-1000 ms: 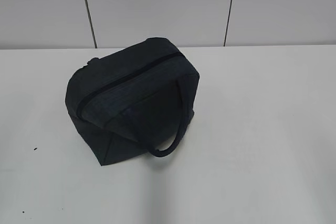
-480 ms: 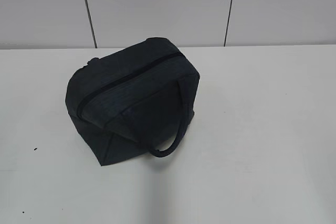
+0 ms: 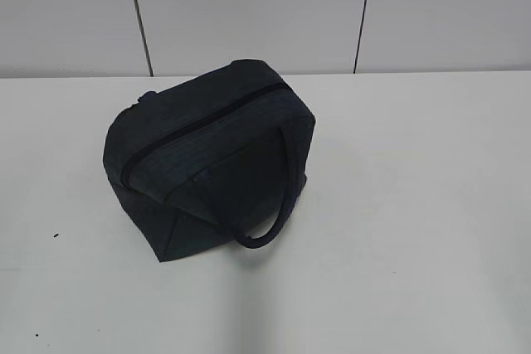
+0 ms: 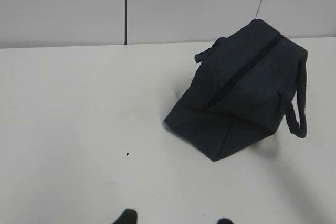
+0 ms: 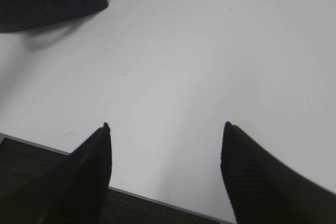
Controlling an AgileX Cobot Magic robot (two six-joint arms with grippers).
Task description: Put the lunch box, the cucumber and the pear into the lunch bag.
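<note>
Navy fabric lunch bag point(image 3: 207, 159) alone on white surface point(image 3: 415, 205), left of middle, top zipper point(image 3: 203, 122) closed, one loop handle point(image 3: 278, 205) hanging on near right side. Right claw point(image 5: 165, 125) spread wide above bare surface at its near edge, empty. Left claw point(image 4: 173, 219) only two dark tips at frame bottom, apart, well away from bag.

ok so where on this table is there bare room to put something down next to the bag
The table is bare right of the lunch bag, from its loop handle to the right edge, and along the front. The left side is bare too, between bag and left edge. The tightest strip is behind the bag, against the wall.
</note>
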